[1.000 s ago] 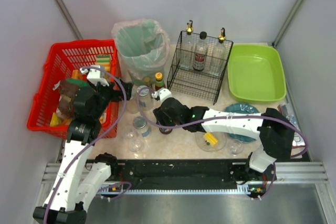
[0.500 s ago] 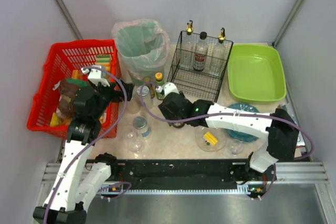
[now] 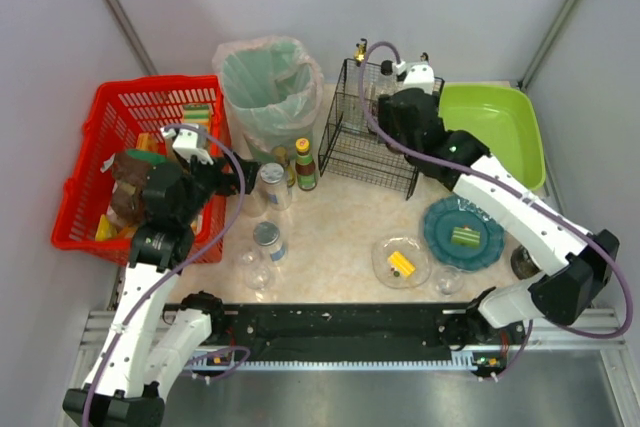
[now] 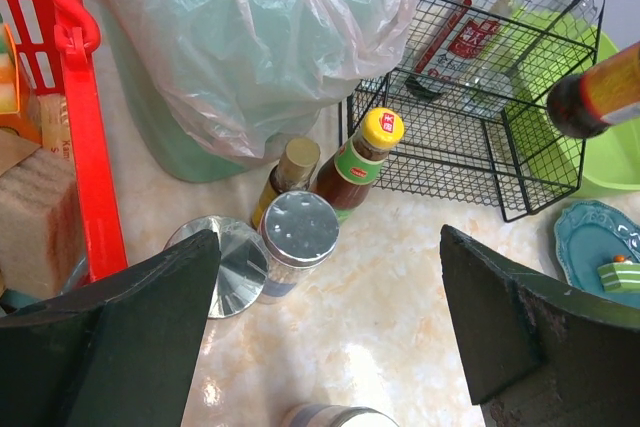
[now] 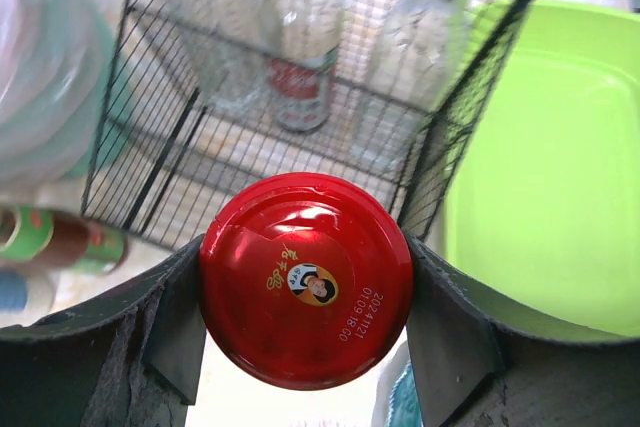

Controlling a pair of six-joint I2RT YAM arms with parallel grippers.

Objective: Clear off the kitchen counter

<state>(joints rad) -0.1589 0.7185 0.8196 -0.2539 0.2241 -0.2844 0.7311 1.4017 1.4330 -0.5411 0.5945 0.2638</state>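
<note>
The kitchen counter [image 3: 340, 232] is a beige marbled top. My right gripper [image 5: 305, 347] is shut on a dark jar with a red lid [image 5: 305, 267] and holds it in the air over the black wire rack [image 5: 190, 162]; it shows in the top view [image 3: 402, 115]. The jar also shows in the left wrist view [image 4: 598, 97]. My left gripper [image 4: 325, 332] is open and empty above the counter, near a silver-lidded jar [image 4: 297, 232], a yellow-capped sauce bottle [image 4: 362, 152] and a small brown-capped bottle [image 4: 290, 169].
A bagged trash bin [image 3: 267, 87], red basket [image 3: 95, 162] and green tub [image 3: 487, 137] line the back. A second jar [image 3: 267, 240], glasses [image 3: 257, 269], a glass bowl [image 3: 401, 263] and a teal plate [image 3: 440, 232] stand nearer. The rack holds three bottles.
My right arm has lifted the red-lidded jar from the middle of the counter and carried it back and right over the wire rack. The left arm has barely moved.
</note>
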